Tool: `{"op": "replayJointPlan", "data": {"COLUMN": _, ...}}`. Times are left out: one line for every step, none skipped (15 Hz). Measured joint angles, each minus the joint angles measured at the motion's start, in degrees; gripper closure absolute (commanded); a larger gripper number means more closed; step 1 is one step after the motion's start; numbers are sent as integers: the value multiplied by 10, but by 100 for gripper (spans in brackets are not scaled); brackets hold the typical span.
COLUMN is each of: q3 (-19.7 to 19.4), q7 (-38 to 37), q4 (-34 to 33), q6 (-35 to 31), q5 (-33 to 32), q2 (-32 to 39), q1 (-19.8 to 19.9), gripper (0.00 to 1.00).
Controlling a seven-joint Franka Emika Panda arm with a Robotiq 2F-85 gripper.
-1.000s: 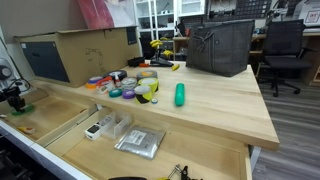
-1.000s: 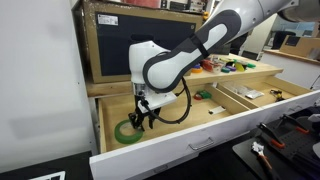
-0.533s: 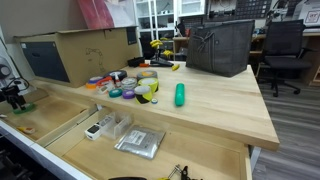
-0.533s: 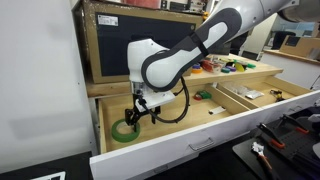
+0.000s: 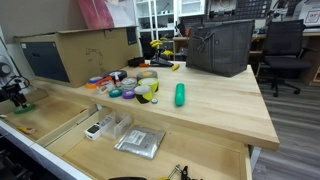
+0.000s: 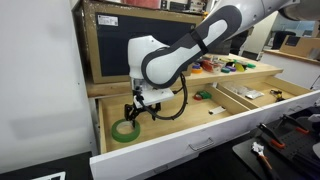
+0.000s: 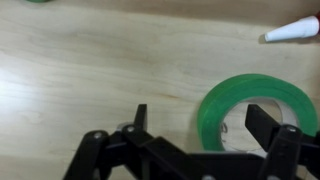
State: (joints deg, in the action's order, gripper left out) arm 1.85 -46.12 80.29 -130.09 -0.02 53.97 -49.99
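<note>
Gripper [image 6: 139, 114] has its jaws apart and is holding nothing. It hangs just above the green tape roll [image 6: 125, 137]. The roll lies flat on the floor of the open wooden drawer [image 6: 175, 128] (near its end wall). Wrist view: one finger [image 7: 265, 125] is over the ring, the other over bare wood. A white pointed tip [image 7: 292, 30] lies well apart.

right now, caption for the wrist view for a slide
Open gripper over a green tape roll on a wooden drawer floor
</note>
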Motion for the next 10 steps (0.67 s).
{"op": "replayJointPlan", "data": {"q3": -6, "q7": -17, "q4": 0, "q6": 0, "q5": -2, "q2": 2, "q1": -1, "gripper": 0}}
{"op": "replayJointPlan", "data": {"q3": -12, "q7": -35, "q4": -1, "q6": -1, "q5": -6, "q2": 5, "q1": -3, "gripper": 0}}
{"op": "replayJointPlan", "data": {"q3": -18, "q7": -54, "q4": -2, "q6": -2, "q5": -11, "q2": 9, "q1": -5, "gripper": 0}}
{"op": "replayJointPlan", "data": {"q3": -24, "q7": -71, "q4": -4, "q6": -4, "q5": -17, "q2": 13, "q1": -7, "gripper": 0}}
{"op": "replayJointPlan", "data": {"q3": -29, "q7": -86, "q4": -8, "q6": -6, "q5": -23, "q2": 18, "q1": -9, "gripper": 0}}
{"op": "replayJointPlan", "data": {"q3": -33, "q7": -100, "q4": -13, "q6": -6, "q5": -28, "q2": 22, "q1": -11, "gripper": 0}}
{"op": "replayJointPlan", "data": {"q3": -34, "q7": -111, "q4": -19, "q6": -6, "q5": -34, "q2": 27, "q1": -12, "gripper": 0}}
{"op": "replayJointPlan", "data": {"q3": -35, "q7": -120, "q4": -24, "q6": -6, "q5": -39, "q2": 30, "q1": -13, "gripper": 0}}
{"op": "replayJointPlan", "data": {"q3": -35, "q7": -128, "q4": -29, "q6": -6, "q5": -43, "q2": 32, "q1": -14, "gripper": 0}}
{"op": "replayJointPlan", "data": {"q3": -35, "q7": -132, "q4": -35, "q6": -8, "q5": -46, "q2": 34, "q1": -15, "gripper": 0}}
